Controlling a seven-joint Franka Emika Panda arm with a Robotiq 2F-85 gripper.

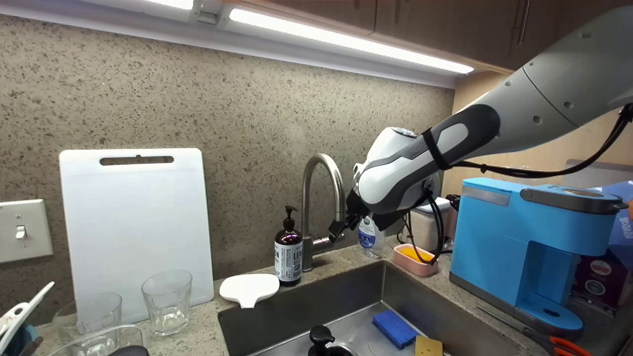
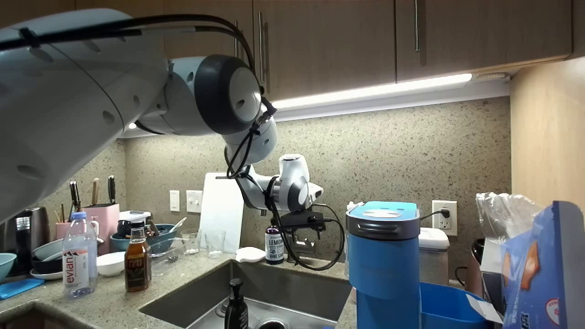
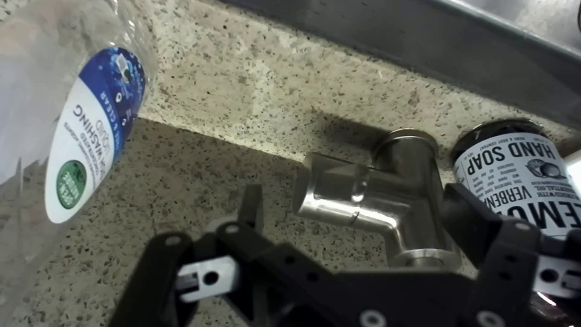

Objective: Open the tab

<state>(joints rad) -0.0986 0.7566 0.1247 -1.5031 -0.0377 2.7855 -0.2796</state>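
- Holding the gripper (image 3: 356,212) spread wide, pinching nothing, across the wrist view's bottom.
- Facing the faucet (image 3: 415,204), right of centre there.
- Likely meeting rigid, slippery metal, firmly fixed; best taking the side handle (image 3: 330,186) by its outer left end.

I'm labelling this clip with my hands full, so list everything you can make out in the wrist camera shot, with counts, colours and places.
faucet: 1, silver, right of centre, its arch out of view
hand soap bottle: 1, dark and white, right, beside the faucet
washing liquid bottle: 1, clear with blue, white and green, left
white item: 1, white, right edge, too cut off to name
sink: 1, grey, top right
countertop: 1, speckled beige, upper part
wall: 1, speckled brown, behind the faucet
gripper: 1, black and silver, bottom, jaws apart
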